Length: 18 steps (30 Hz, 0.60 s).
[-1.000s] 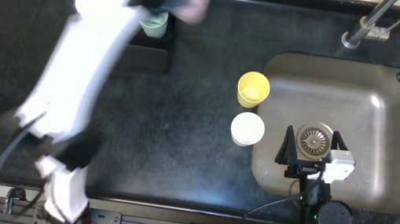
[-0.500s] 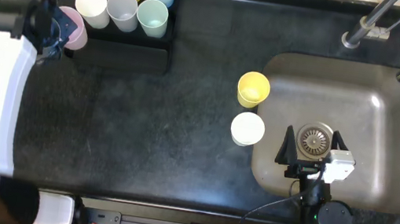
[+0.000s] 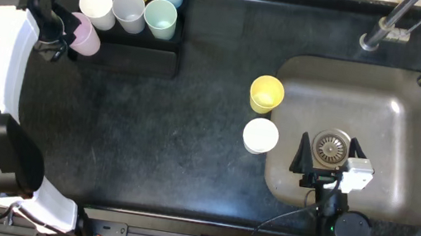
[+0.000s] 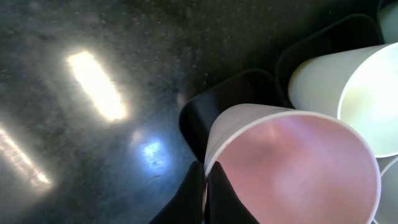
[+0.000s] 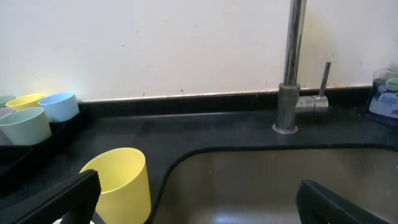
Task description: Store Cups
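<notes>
Left jaws clench the pink cup [image 4: 292, 168], partly cut off; right jaws gape.

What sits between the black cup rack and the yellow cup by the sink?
Nothing. In the top view, the dark countertop is bare between the cup rack and the yellow cup by the sink.

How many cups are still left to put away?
Six cups already stand in the black rack. The left gripper holds a pink cup over an empty slot. A yellow cup and a white cup sit by the sink, not yet stored.
</notes>
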Each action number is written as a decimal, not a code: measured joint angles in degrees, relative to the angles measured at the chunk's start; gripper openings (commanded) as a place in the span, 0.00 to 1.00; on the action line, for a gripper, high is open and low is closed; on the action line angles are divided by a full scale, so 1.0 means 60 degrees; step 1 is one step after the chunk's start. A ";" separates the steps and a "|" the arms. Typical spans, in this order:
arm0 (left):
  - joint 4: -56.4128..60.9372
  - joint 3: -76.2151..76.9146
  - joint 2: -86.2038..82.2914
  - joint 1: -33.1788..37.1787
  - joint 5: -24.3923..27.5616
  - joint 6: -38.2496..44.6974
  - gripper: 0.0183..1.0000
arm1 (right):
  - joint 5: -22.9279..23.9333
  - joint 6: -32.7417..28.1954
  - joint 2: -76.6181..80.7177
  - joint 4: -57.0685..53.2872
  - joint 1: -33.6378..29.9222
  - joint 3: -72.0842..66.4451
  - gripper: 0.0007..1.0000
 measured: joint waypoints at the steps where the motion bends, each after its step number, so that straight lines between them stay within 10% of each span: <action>1: 0.0084 0.0000 0.0026 0.0000 0.0029 0.0004 0.02 | -0.0004 -0.0004 0.0000 0.0000 0.0000 0.0000 1.00; 18: 0.0433 0.0004 0.0739 -0.0044 -0.0098 0.0004 0.02 | 0.0000 -0.0004 0.0000 0.0000 0.0000 0.0000 1.00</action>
